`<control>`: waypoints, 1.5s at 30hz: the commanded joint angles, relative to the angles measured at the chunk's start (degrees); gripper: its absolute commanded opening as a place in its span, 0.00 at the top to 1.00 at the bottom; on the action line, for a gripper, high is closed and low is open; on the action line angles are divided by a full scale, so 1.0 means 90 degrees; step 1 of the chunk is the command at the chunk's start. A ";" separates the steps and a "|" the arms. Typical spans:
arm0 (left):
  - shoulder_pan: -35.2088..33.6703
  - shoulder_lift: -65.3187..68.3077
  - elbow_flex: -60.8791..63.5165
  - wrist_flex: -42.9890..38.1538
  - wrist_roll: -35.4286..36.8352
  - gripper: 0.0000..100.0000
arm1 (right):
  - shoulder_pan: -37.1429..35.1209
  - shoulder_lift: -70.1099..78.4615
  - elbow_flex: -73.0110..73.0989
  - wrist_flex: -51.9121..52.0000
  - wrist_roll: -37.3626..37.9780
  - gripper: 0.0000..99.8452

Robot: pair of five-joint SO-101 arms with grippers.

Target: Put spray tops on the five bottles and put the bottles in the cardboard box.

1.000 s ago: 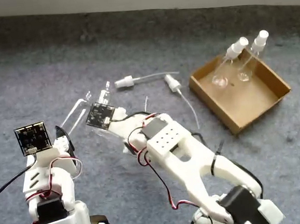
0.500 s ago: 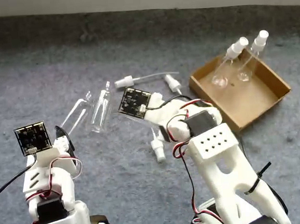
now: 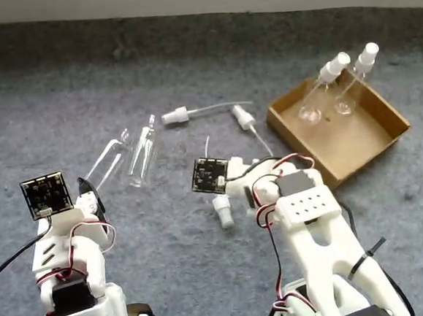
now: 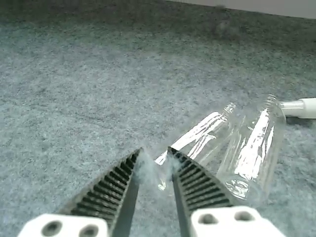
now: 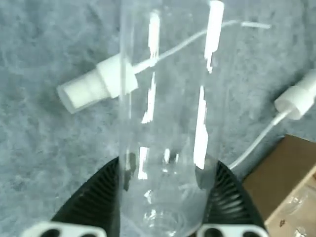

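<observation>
keeping the clear bottle [image 5: 168, 98] clamped firmly in the right gripper [image 5: 167, 168], the job looks to be lining its mouth up with the loose spray top [image 5: 94, 89] beside it, tube first. the left gripper [image 4: 155, 150] sits narrowly parted at a bare bottle [image 4: 197, 140] on the carpet [image 4: 74, 74]; the cardboard box [image 3: 298, 142] holds two capped bottles [image 3: 323, 90].

Clear bottles [image 3: 142, 157], white spray tops [image 3: 177, 116], brown cardboard box [image 3: 299, 150], grey carpet [image 3: 46, 105].

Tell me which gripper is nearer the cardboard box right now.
Right. The right gripper, holding a clear bottle, sits close beside the cardboard box, off its near corner. The left gripper is much farther away, at two uncapped bottles lying side by side.
</observation>
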 commanded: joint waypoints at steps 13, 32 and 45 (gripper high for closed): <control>-0.0034 -0.0054 -0.0132 -0.0098 -0.0049 0.95 | 0.0503 0.0532 -0.0034 -0.0816 0.0068 0.90; 0.0083 -0.0063 0.0005 -0.0137 -0.0049 0.95 | 0.0591 0.1646 -0.0366 -0.1031 0.0010 0.69; 0.0327 -0.0063 0.0024 -0.0127 -0.0049 0.95 | 0.0562 0.1636 -0.1929 0.0073 -0.1778 0.69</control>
